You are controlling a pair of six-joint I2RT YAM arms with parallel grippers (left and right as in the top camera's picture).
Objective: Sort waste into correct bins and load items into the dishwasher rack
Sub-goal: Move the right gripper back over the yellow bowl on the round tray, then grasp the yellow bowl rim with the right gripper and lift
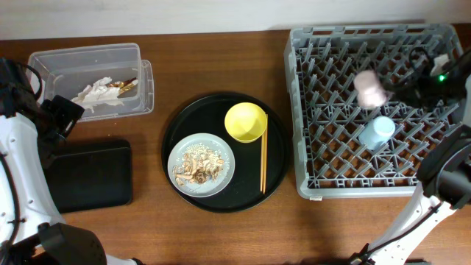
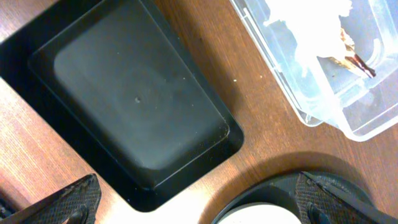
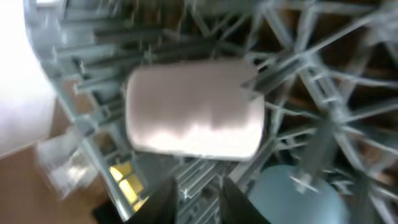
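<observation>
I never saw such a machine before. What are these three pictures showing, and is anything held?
Two robot arms work at a wooden table. One picture looks down from above; two come from wrist cameras. On the table: a clear tub with wrapper scraps, a black rectangular tray, a round black tray carrying a yellow bowl, chopsticks and a grey plate of food bits, and a dishwasher rack with a pink cup and a blue cup. The left gripper and the right gripper are open; nothing is held.
</observation>
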